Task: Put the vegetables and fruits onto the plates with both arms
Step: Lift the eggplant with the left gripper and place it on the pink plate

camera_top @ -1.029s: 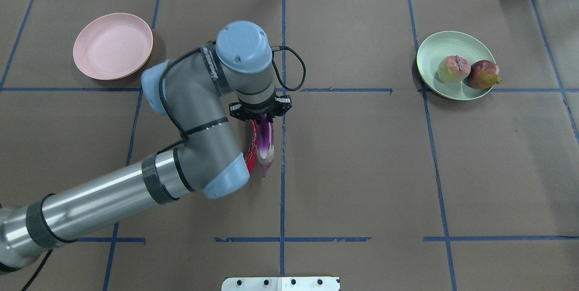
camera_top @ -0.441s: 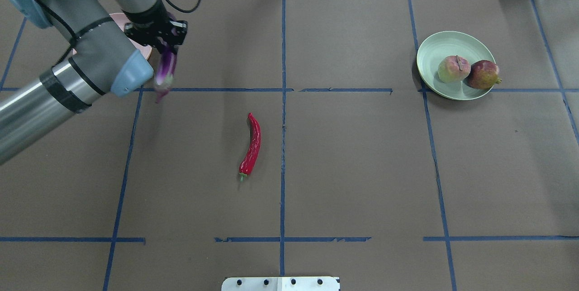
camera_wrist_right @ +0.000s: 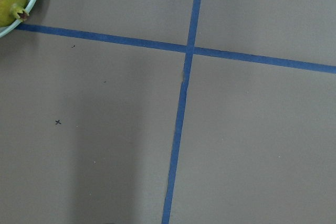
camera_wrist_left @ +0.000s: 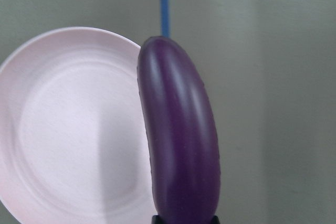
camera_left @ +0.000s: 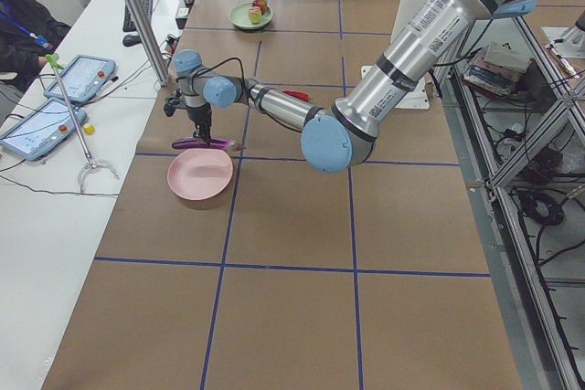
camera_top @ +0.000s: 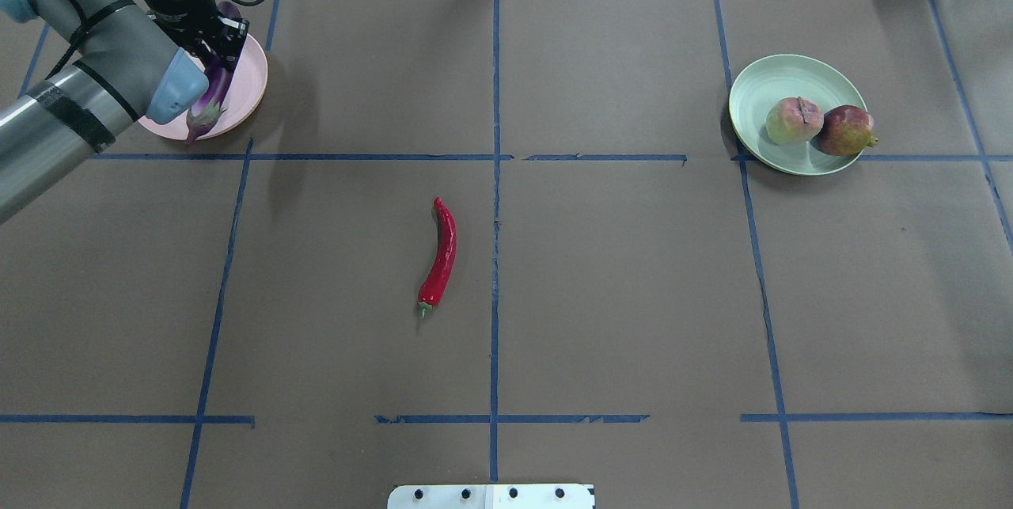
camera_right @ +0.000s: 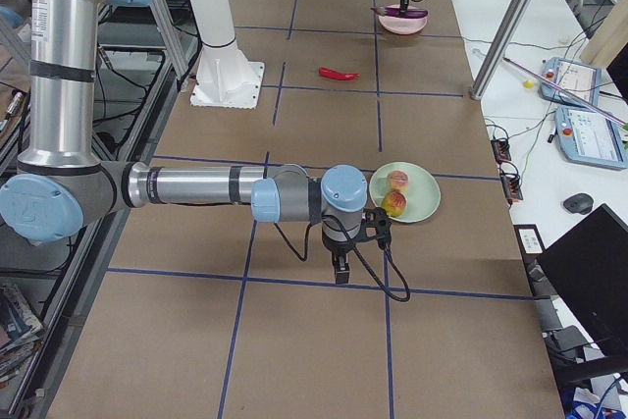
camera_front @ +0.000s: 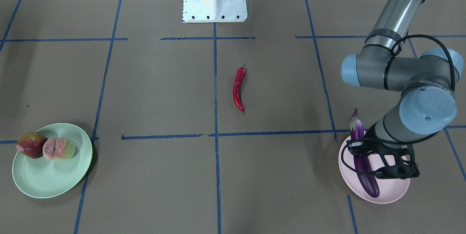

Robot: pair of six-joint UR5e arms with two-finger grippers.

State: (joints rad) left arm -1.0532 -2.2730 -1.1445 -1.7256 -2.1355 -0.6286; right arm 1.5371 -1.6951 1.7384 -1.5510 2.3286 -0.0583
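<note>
The left gripper [camera_front: 364, 155] is clenched on the eggplant [camera_front: 369, 181], held over the pink plate [camera_front: 393, 191] with the stem end overhanging the rim; release here risks it tipping off onto the worktop [camera_front: 276, 175].

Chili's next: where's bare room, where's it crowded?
The pink plate is bare, but the left gripper holds the eggplant above its table-centre side. On the green plate, peach and pomegranate crowd the robot-side outer part; its far, inner part is bare. The paper around the chili is open.
</note>
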